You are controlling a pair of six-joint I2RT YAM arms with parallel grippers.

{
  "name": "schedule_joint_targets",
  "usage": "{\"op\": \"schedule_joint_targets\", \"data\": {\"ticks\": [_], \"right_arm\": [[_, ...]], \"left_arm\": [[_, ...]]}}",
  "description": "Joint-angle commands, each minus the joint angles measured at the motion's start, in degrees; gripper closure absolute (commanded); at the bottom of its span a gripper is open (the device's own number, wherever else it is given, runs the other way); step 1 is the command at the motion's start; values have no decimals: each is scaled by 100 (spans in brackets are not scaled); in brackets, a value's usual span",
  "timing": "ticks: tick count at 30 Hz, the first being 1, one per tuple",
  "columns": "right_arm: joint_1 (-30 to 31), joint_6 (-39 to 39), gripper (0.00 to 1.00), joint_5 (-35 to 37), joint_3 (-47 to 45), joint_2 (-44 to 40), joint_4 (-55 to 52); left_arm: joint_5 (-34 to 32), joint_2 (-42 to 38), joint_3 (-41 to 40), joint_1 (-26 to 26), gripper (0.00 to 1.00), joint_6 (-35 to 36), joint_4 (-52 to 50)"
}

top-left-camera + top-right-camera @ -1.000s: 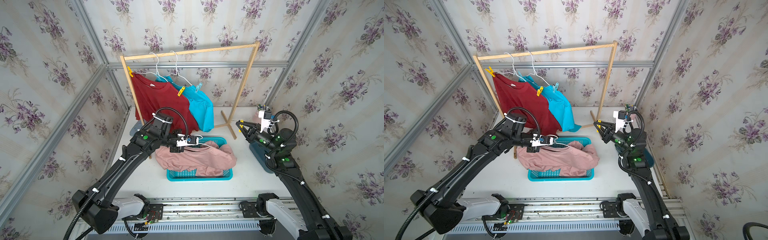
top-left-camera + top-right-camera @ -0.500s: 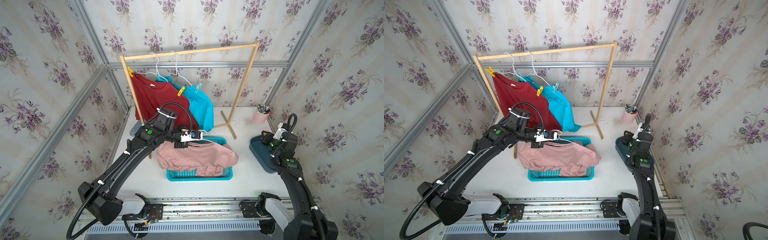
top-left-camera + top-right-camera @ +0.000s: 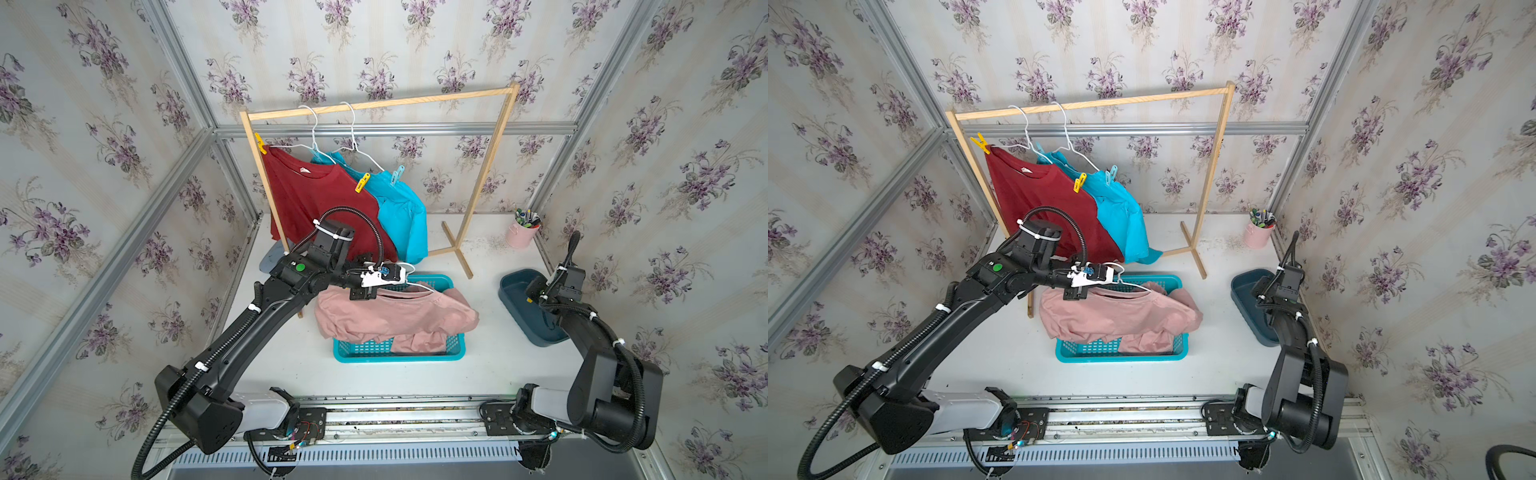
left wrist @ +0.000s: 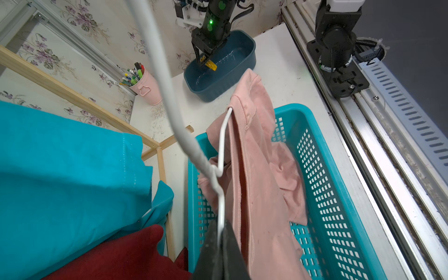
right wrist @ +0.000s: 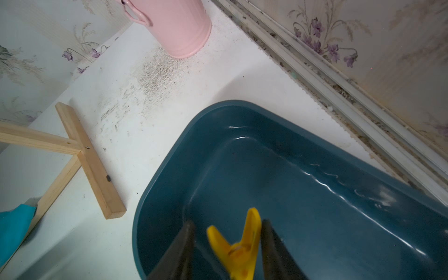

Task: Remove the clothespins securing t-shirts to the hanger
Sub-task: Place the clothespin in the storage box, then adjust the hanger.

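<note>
Above the tub (image 5: 266,135), right wrist view: the right gripper (image 5: 227,222) has its fingers (image 5: 184,242) parted, yellow pin (image 5: 238,252) loose between them, seemingly dropping. Best stay low and central, opening fully. Left wrist view: the left gripper (image 4: 218,232) pinches the hanger (image 4: 169,97), pink shirt (image 4: 257,169) trailing into the basket (image 4: 322,194). Both top views: tub at the desk's (image 3: 291,365) right edge, other pins (image 3: 362,183) on the rack's (image 3: 488,166) shirts; a second ago the right arm was raised much higher.

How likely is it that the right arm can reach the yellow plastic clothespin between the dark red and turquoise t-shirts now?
Probably yes: the right gripper hangs open over the dark blue plastic tub, another yellow peg between its jaws. Nothing obvious stands between it and that clothespin.
</note>
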Motion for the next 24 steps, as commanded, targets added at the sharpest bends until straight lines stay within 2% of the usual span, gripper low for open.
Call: {"op": "schedule_joint_targets", "data": {"ticks": [1,5,10,14,18,22,24], "right_arm": [[-5,-93,42,79,149,25,-214],[-7,-84,39,-168,287,-90,-513],[202,-58,38,-1110,398,-738,-769],[1209,-86,37,-1517,546,-1710,-612],[2318,-171,35,-1509,825,-2350,-450],[2812,-317,35,-1908,1222,-2421,-463],[3035,-427,35,-2245,1439,-2389,-395]], "left_arm": [[246,-103,-46,1,100,1,161],[208,-180,-100,3,100,-11,200],[142,-183,-41,3,100,-385,318],[-207,-274,123,2,100,-744,339],[-571,-530,251,3,100,-893,339],[-1281,-827,400,2,100,-1620,285],[-1402,-965,295,15,100,-1806,260]]}}
